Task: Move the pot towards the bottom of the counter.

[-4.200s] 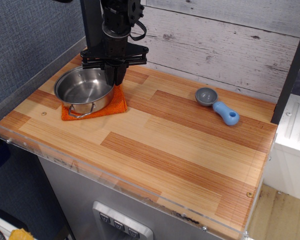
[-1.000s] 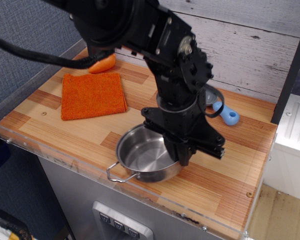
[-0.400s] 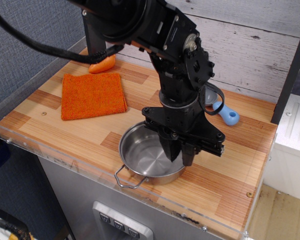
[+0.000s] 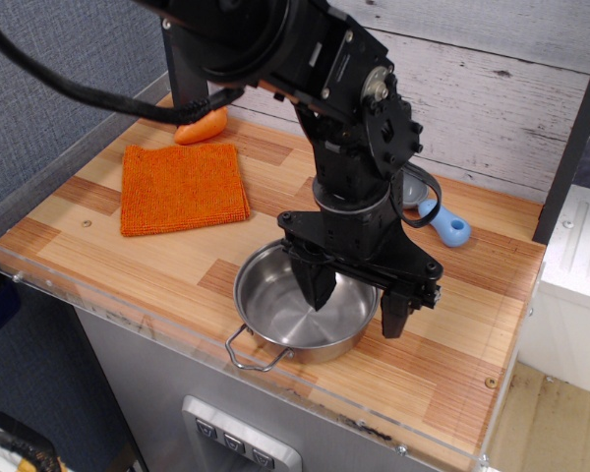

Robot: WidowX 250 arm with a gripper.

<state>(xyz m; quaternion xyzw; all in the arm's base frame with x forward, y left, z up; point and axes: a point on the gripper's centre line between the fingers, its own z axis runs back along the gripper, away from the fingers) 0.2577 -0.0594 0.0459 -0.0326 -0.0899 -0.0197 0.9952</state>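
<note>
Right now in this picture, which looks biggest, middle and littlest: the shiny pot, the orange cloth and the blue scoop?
1. The pot and the orange cloth look about the same size; the pot sits nearer the camera, so I won't rank them.
2. The blue scoop looks smallest, though the arm hides part of it.
</note>
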